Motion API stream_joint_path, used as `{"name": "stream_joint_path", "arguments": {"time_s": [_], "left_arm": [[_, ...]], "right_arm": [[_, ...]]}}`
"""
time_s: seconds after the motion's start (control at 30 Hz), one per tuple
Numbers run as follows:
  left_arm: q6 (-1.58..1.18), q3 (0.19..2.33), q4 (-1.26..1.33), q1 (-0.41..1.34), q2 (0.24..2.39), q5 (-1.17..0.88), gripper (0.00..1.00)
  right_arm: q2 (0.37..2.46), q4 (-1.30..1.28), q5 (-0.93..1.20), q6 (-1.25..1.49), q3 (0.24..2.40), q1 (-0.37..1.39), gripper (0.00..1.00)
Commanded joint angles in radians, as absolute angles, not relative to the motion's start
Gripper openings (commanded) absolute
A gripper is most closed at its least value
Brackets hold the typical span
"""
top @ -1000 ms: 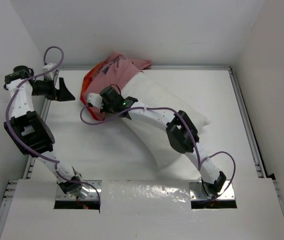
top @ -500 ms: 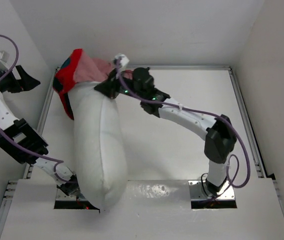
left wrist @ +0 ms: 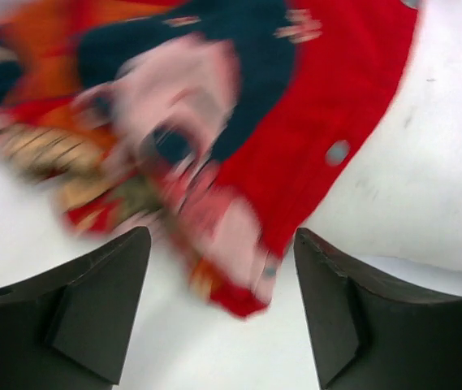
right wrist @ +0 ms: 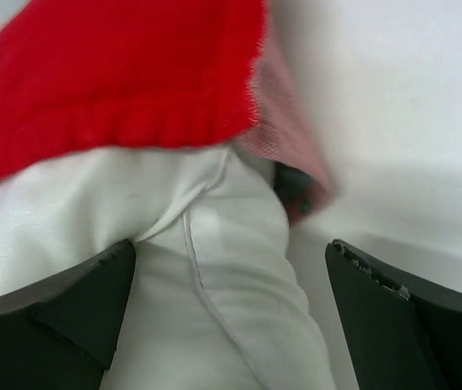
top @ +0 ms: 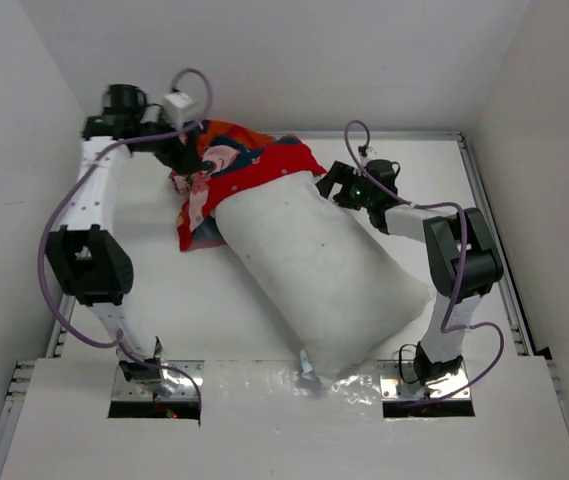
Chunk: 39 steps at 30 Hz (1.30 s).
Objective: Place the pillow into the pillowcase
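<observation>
Near edge of table [top: 484, 220]: the pillow [top: 319, 270] lies flat and diagonal. Its near end sits between the two arm bases and its far end points up and left toward the back wall. Far end of the pillow is tucked under the red hem of the pillowcase [top: 249, 165]; only that end is covered, and most of the white body lies bare. The rest of the pillowcase is bunched at the far-left of the table, printed side up, with a cartoon face and dark blue hair visible. Right gripper [top: 336, 185] sits just beside the far right flank of the pillow, near the hem corner. In the right wrist view its fingers [right wrist: 68, 309] are spread wide with nothing between them [right wrist: 229, 252], over the pillow seam [right wrist: 206, 276] and the red hem [right wrist: 117, 73], with the faded pink lining showing at the edge. Left gripper [top: 192, 162] is farthest back, over the bunched cloth. The left wrist view is blurred, but its jaws are apart and empty [left wrist: 218, 244] above the printed face [left wrist: 182, 106]. Cannot tell whether either tool touches fabric.
</observation>
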<state>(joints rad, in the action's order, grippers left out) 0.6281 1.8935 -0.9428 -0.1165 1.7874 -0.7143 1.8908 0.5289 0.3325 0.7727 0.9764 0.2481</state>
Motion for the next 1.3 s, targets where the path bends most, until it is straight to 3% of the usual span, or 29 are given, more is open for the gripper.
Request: {"name": "stream_joint_path", "arguments": {"time_s": [0.0,0.13,0.27,0.43,0.5,0.53,0.57,0.6,0.77,1.03,1.13,1.17,1.27], "left_arm": [[0.770,1.849,-0.994,0.047,1.824,-0.597,0.73],[0.762,1.827,-0.811,0.150,1.870,-0.482,0.85],[0.796,1.877,-0.805,0.182,1.949,-0.488,0.86],[0.830,1.872,-0.914,0.184,1.979,-0.551,0.71],[0.830,1.844,-0.904,0.186,1.970,-0.549,0.55],[0.824,1.841,-0.907,0.186,1.967,-0.551,0.43],[0.806,1.845,-0.910,0.186,1.964,-0.552,0.09],[0.790,1.853,-0.913,0.186,1.957,-0.555,0.01],[0.709,1.986,-0.966,0.173,1.933,-0.650,0.00],[0.649,2.126,-1.077,0.172,1.919,-0.811,0.00],[0.669,2.125,-1.117,0.172,1.908,-0.883,0.00],[0.678,2.123,-1.132,0.172,1.907,-0.903,0.00],[0.744,2.120,-1.206,0.173,1.904,-0.965,0.00]], "right_arm": [[1.793,0.292,0.373,0.541,1.138,0.287,0.99],[1.712,0.120,0.220,0.445,1.144,0.276,0.99],[1.602,0.066,0.108,0.379,1.106,0.278,0.99],[1.479,0.003,0.088,0.278,1.083,0.328,0.99],[1.444,-0.030,0.049,0.217,1.092,0.360,0.99],[1.436,-0.053,0.041,0.190,1.095,0.400,0.99],[1.431,-0.066,0.040,0.133,1.107,0.422,0.99],[1.436,-0.084,0.052,0.100,1.117,0.451,0.99],[1.541,-0.161,0.089,0.038,1.187,0.617,0.99],[1.785,0.018,0.006,0.175,1.261,0.726,0.99],[1.905,-0.052,0.009,0.241,1.391,0.726,0.33],[1.928,-0.055,0.020,0.250,1.448,0.726,0.03],[1.895,0.137,0.058,0.300,1.419,0.726,0.00]]}}
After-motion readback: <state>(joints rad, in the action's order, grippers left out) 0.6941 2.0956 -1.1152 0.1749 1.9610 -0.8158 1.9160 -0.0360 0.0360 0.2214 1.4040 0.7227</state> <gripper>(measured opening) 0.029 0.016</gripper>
